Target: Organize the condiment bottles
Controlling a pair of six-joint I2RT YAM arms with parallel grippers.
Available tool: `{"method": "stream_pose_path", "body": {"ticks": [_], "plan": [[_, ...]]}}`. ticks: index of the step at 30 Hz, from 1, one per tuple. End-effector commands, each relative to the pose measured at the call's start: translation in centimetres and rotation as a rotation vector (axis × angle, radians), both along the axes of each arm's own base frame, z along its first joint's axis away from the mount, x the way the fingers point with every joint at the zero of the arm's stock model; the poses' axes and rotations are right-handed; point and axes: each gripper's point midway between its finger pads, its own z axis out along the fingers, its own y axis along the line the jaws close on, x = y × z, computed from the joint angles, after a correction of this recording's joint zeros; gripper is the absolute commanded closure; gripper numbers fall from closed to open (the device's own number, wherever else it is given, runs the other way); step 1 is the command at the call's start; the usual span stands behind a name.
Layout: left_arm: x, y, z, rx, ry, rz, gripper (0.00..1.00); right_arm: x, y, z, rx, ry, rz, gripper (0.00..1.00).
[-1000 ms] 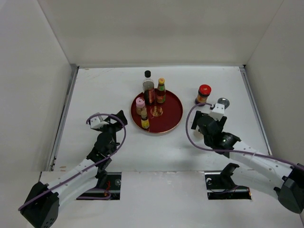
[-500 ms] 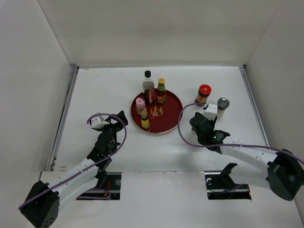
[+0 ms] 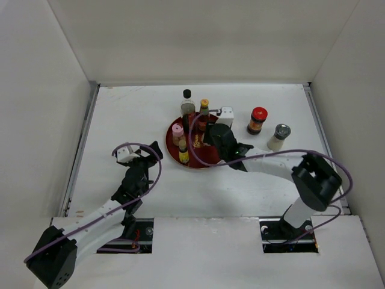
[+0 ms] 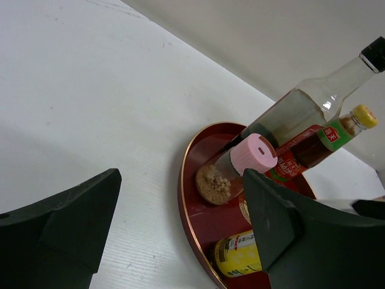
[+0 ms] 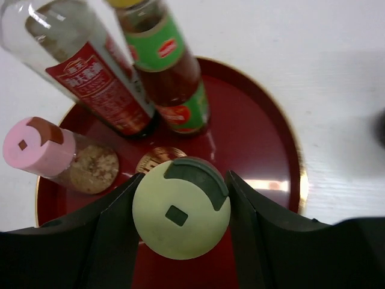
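The round red tray [image 3: 221,158] holds a tall clear black-capped bottle [image 3: 187,103], a yellow-capped sauce bottle [image 3: 204,108], a pink-capped jar [image 3: 177,130] and a small yellow bottle [image 3: 183,154]. My right gripper [image 3: 207,137] is over the tray's middle, shut on a cream-capped shaker [image 5: 180,208] whose cap fills the gap between its fingers [image 5: 264,241]. Whether the shaker's base touches the tray is hidden. A red-capped jar [image 3: 257,119] and a silver-capped bottle [image 3: 278,136] stand on the table to the right of the tray. My left gripper [image 3: 148,154] is open, left of the tray, holding nothing.
In the left wrist view the tray rim [image 4: 186,180] lies just beyond the open left fingers [image 4: 78,211], with the small yellow bottle nearest. White walls enclose the table on three sides. The right arm's purple cable [image 3: 192,129] loops over the tray.
My right gripper shut on the cream-capped shaker to the right of the tray and swung left with it to above the tray. The left arm has not moved.
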Motion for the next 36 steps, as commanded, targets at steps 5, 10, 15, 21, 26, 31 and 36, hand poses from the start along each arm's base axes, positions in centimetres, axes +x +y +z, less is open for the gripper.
{"method": "stream_pose_path", "body": {"ticks": [5,10,15,21,26,31,36], "plan": [[0.2,0.1,1.9,-0.049,-0.058,0.002,0.18,3.0,6.3,0.1,0.051,-0.048,0.098,0.44],[0.3,0.0,1.7,-0.044,-0.052,0.000,0.18,2.3,5.4,0.4,0.059,-0.037,0.084,0.17],[0.3,-0.1,1.8,-0.046,-0.054,-0.001,0.18,0.4,1.2,3.5,0.081,-0.058,0.051,0.07],[0.3,-0.3,1.7,-0.045,-0.052,-0.008,0.18,2.6,-9.3,4.8,0.076,-0.082,-0.173,0.05],[0.3,-0.4,1.7,-0.044,-0.050,-0.012,0.18,6.3,-17.2,5.3,-0.018,-0.070,-0.377,0.00],[0.2,-0.3,2.0,-0.051,-0.060,-0.011,0.18,9.0,-20.5,4.5,-0.059,-0.001,-0.418,0.00],[0.3,-0.4,1.9,-0.047,-0.055,-0.012,0.18,11.2,-20.0,3.0,-0.031,0.065,-0.346,0.00]]}}
